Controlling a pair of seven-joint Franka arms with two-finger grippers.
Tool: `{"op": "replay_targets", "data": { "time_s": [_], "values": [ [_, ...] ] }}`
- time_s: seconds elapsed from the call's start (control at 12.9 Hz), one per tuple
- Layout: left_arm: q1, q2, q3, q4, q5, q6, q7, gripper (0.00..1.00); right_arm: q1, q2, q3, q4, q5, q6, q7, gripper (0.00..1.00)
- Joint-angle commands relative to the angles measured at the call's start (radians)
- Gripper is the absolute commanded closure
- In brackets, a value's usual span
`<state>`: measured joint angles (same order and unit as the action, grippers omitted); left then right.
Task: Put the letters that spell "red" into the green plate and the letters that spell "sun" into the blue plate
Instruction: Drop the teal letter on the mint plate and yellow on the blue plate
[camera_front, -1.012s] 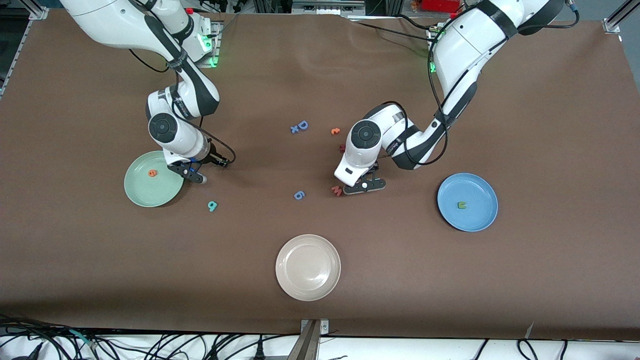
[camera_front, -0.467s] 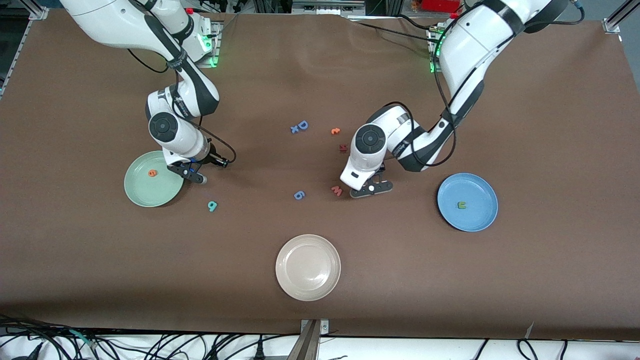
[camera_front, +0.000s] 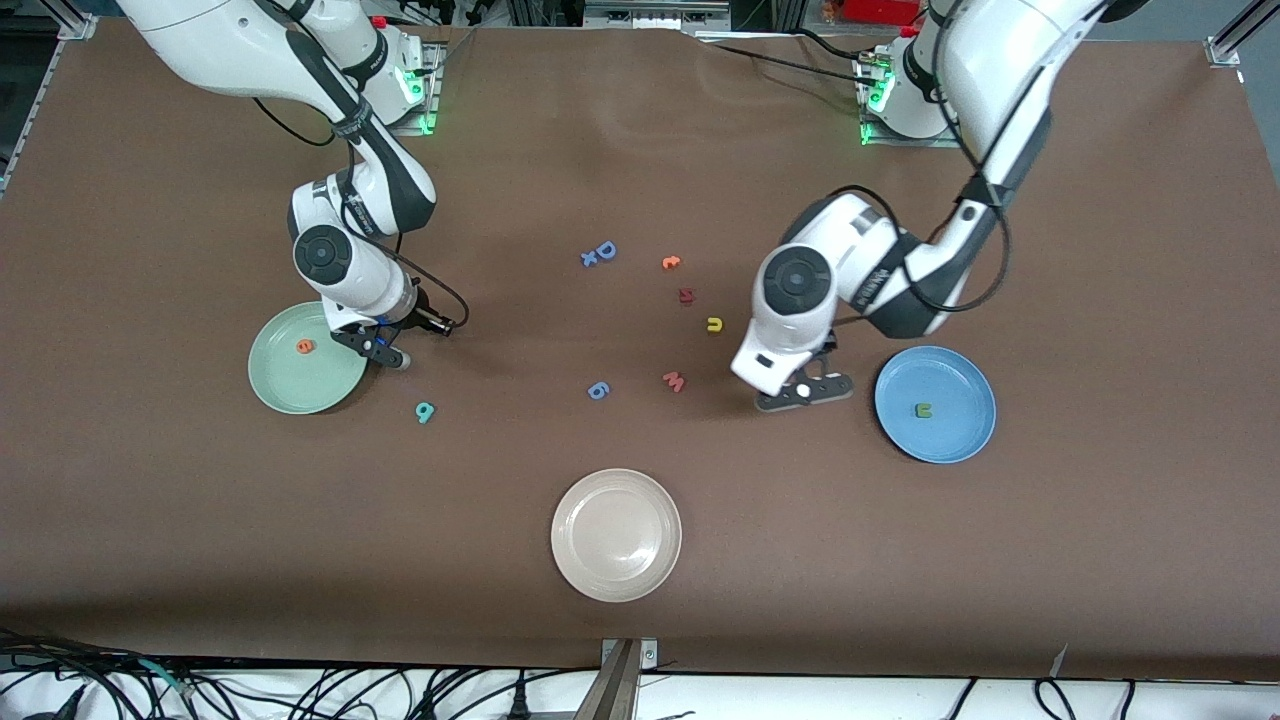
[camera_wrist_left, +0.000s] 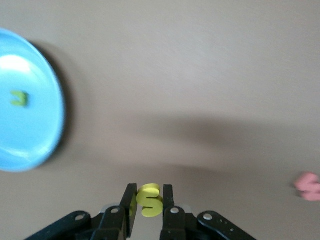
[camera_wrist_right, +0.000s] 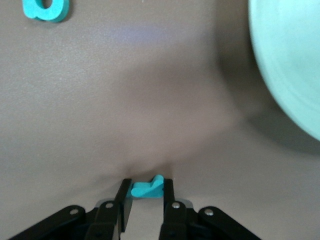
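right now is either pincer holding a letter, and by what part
Both. The left pincer is shut on the yellow s, pinching its outer edges. The right pincer is shut on the teal r, gripped across its ends.

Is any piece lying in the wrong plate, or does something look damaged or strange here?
Nothing stands out. The round pale green plate holds only the small orange letter "e", and the round sky-blue plate holds only the olive-green arch-shaped letter. The round beige plate holds no letters. No damage shows.
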<state>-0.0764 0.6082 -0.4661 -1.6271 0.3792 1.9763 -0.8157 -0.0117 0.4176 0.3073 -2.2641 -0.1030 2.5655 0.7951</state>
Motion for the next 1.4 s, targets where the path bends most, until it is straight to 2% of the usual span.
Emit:
{"op": "replay_targets", "data": {
  "time_s": [0.0, 0.16, 0.39, 0.62, 0.78, 1.01, 1.09, 1.17, 1.32],
  "values": [
    [0.114, 0.007, -0.003, -0.022, -0.028, -0.008, 0.223, 1.0, -0.01, -0.023, -0.002, -0.025, -0.023, 0.01, 0.01, 0.72],
    [0.188, 0.022, -0.002, -0.027, -0.026, -0.008, 0.347, 1.0, -0.028, -0.049, 0.0, -0.022, -0.026, 0.002, -0.005, 0.72],
    [0.302, 0.067, 0.003, -0.037, 0.0, -0.011, 0.475, 1.0, -0.06, -0.106, 0.015, 0.003, -0.027, -0.091, -0.042, 0.73],
    [0.326, 0.082, 0.003, -0.054, 0.007, 0.002, 0.497, 0.98, -0.163, -0.122, 0.044, 0.017, -0.027, -0.13, -0.164, 0.73],
    [0.331, 0.081, 0.003, -0.068, 0.007, 0.003, 0.495, 0.88, -0.221, -0.128, 0.042, 0.015, -0.029, -0.131, -0.271, 0.73],
    [0.334, 0.065, 0.001, -0.106, 0.004, 0.001, 0.494, 0.87, -0.301, -0.126, 0.042, 0.017, -0.03, -0.139, -0.41, 0.73],
    [0.337, 0.064, 0.001, -0.112, 0.004, -0.001, 0.495, 0.65, -0.313, -0.122, 0.041, 0.017, -0.03, -0.137, -0.437, 0.73],
    [0.339, 0.062, 0.001, -0.112, 0.004, -0.001, 0.495, 0.01, -0.324, -0.116, 0.041, 0.018, -0.03, -0.134, -0.454, 0.73],
    [0.337, 0.053, -0.003, -0.108, 0.003, -0.008, 0.491, 0.0, -0.339, -0.083, 0.036, 0.024, -0.03, -0.107, -0.476, 0.73]
  ]
}}
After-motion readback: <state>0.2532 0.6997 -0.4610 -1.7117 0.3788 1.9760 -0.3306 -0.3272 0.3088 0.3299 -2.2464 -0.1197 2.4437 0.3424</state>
